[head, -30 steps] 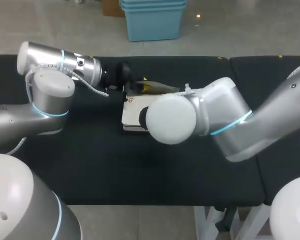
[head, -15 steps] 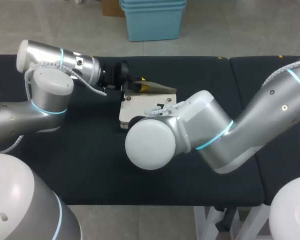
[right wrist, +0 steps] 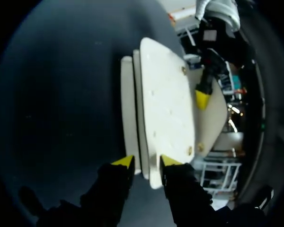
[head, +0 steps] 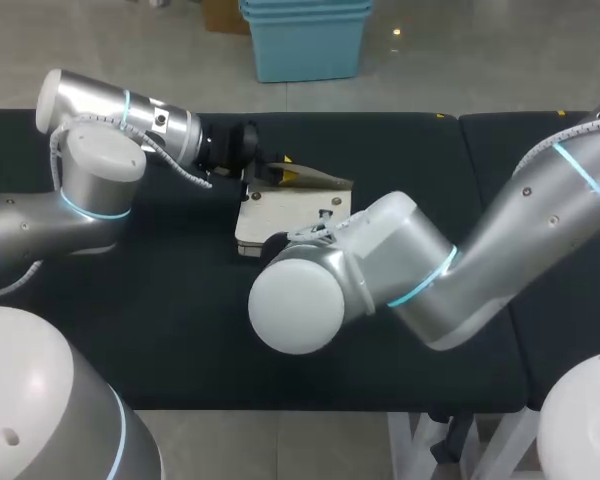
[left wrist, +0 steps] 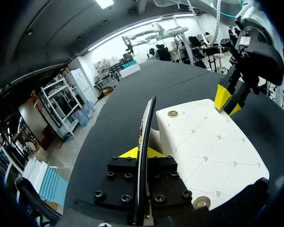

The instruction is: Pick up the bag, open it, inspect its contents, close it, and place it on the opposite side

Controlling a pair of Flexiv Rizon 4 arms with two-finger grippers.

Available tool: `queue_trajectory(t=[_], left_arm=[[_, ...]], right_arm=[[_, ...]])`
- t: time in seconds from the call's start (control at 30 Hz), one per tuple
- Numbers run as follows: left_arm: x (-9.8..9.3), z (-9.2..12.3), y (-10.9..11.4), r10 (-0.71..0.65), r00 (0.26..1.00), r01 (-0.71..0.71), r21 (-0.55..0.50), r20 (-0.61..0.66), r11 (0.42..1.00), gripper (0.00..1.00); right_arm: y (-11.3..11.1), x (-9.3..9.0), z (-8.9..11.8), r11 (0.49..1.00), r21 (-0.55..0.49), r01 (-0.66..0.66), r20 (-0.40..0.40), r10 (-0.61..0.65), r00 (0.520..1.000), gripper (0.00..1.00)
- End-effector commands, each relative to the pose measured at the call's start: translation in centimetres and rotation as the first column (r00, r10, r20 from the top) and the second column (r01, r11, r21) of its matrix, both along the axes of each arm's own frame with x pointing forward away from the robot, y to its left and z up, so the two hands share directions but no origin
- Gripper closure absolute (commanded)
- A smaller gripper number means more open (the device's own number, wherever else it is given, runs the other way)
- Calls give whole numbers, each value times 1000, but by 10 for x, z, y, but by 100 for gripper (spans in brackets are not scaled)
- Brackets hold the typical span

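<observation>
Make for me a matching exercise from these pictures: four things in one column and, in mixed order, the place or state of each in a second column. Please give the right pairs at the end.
Things
1. bag
2. flap
3. left gripper
4. right gripper

Places or states
A. at one end of the bag's flat part, not on the flap
B. raised off the bag, standing up
C. lying on the black table
D. shut on the flap's edge

Pairs: 1-C, 2-B, 3-D, 4-A
</observation>
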State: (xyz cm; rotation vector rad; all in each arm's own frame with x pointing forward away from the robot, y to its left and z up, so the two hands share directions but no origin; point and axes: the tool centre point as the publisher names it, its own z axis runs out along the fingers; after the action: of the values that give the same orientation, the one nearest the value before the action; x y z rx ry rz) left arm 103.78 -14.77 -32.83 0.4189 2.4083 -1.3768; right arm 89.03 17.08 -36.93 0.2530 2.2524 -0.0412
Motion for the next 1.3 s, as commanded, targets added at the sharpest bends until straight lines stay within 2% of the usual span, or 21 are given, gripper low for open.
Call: queue_trajectory(t=[0.03,0.5,0.6,0.67,0.87,1.1,1.3], left_arm=[[3,-2,-2,-11,1000,11,2,-2,1000,100],[3,-5,-7,-43,999,44,12,-7,999,100],[2,-5,-7,-44,999,44,9,-8,999,100],[1,-5,-7,-49,999,49,3,-8,999,100],[-5,-7,-4,-83,996,84,-24,25,996,100],[-22,-9,2,-144,978,154,-56,150,987,100],[-34,-19,2,-185,957,197,-32,224,980,100]], right_arm=[[-7,0,-2,1000,10,-5,19,4,1000,68],[-11,12,-5,1000,20,-15,37,14,999,75],[-10,12,-5,1000,22,-21,40,20,999,87],[-9,12,-5,999,23,-25,42,24,999,100],[-10,12,-6,999,29,-33,55,31,998,100],[-11,12,-5,999,34,-26,58,24,998,100],[-11,12,-5,999,34,-26,58,24,998,100]])
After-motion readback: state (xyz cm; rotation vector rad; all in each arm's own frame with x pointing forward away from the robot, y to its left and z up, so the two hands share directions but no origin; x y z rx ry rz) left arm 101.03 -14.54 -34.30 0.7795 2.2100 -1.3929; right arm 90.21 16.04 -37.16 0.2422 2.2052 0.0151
